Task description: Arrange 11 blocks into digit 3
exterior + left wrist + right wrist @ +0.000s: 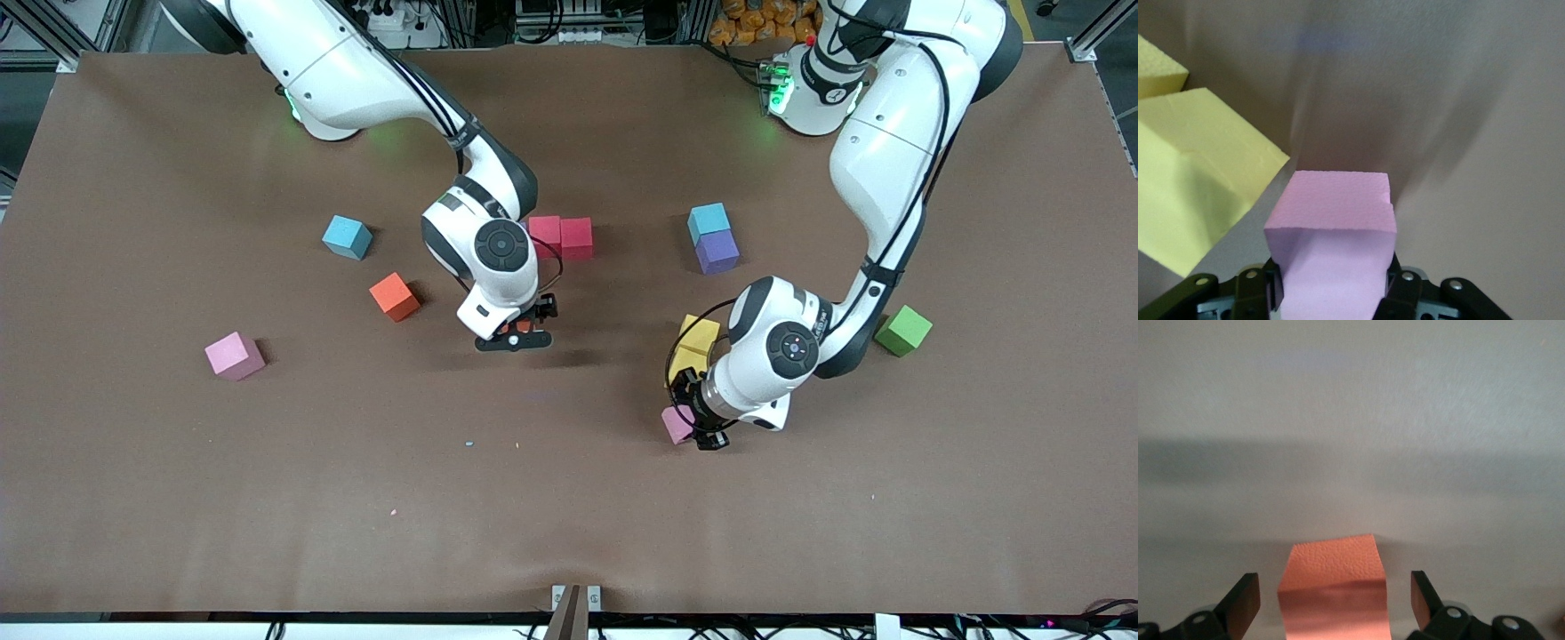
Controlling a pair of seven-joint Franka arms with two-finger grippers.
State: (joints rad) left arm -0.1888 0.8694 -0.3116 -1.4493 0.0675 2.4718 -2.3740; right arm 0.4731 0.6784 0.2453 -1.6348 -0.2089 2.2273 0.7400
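I see my left gripper point(696, 429) down low at the table point(178, 498), jaws clenched on a pink block point(1331, 233). The block is soft foam with a grainy skin and a small nick at 1 top corner. 2 yellow blocks point(696, 347) sit just beside it, touching each other, a bit farther from the front camera. They crowd that side of the pink block.

My right gripper point(516, 335) is near the middle of the table. Its jaws are released, and an orange block point(1333, 583) sits between the fingers point(1241, 603) with a gap on each side.

2 red blocks point(562, 236) touch side by side, farther from the camera than the right gripper. A purple block point(717, 252) touches a blue cube point(709, 220). A green cube point(903, 330) sits toward the left arm's end. Toward the right arm's end are another orange block point(395, 296), another blue cube point(347, 236) and another pink block point(235, 356), all well apart.

The table is brown and flat. The wide strip nearest the camera is open room.
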